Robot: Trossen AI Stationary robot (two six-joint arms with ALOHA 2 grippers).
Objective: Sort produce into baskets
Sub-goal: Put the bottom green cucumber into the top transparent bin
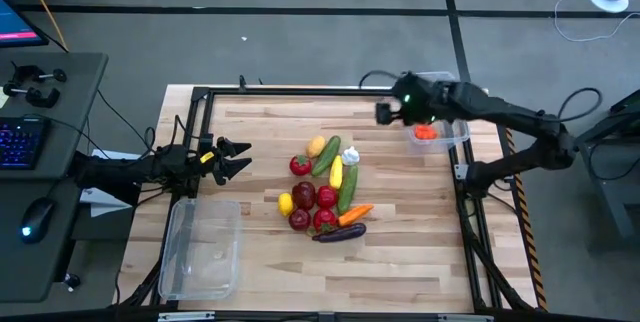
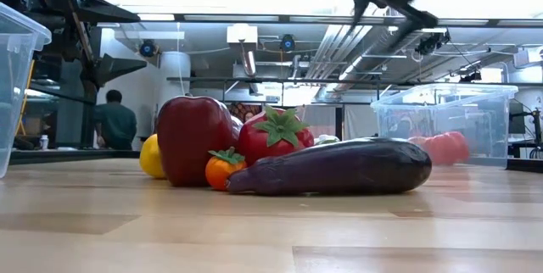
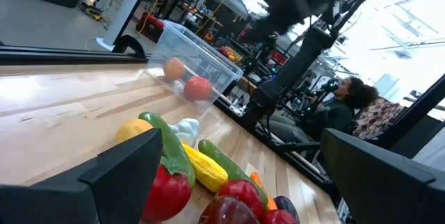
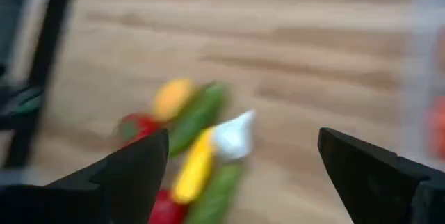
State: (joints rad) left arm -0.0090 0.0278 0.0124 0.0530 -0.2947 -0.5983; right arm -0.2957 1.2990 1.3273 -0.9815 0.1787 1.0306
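The produce lies in a heap at the table's middle (image 1: 325, 187): tomato (image 1: 300, 165), cucumbers (image 1: 327, 157), white garlic (image 1: 350, 155), red apples (image 2: 191, 137), carrot (image 1: 357, 214) and purple eggplant (image 2: 339, 167). One clear basket (image 1: 458, 140) at the far right holds red and orange pieces (image 3: 198, 87). The other basket (image 1: 200, 252) stands at the near left. My right gripper (image 1: 383, 114) hangs open in the air just left of the right basket, pointing down toward the heap (image 4: 201, 147), holding nothing. My left gripper (image 1: 232, 157) waits open at the table's left.
A black frame (image 1: 300, 90) runs along the table's edges. A desk with keyboard (image 1: 20, 142) and mouse stands off the table's left. A person (image 3: 344, 106) sits beyond the right side and another stands in the room behind (image 2: 114, 120). Bare wood lies near the front edge (image 1: 400, 272).
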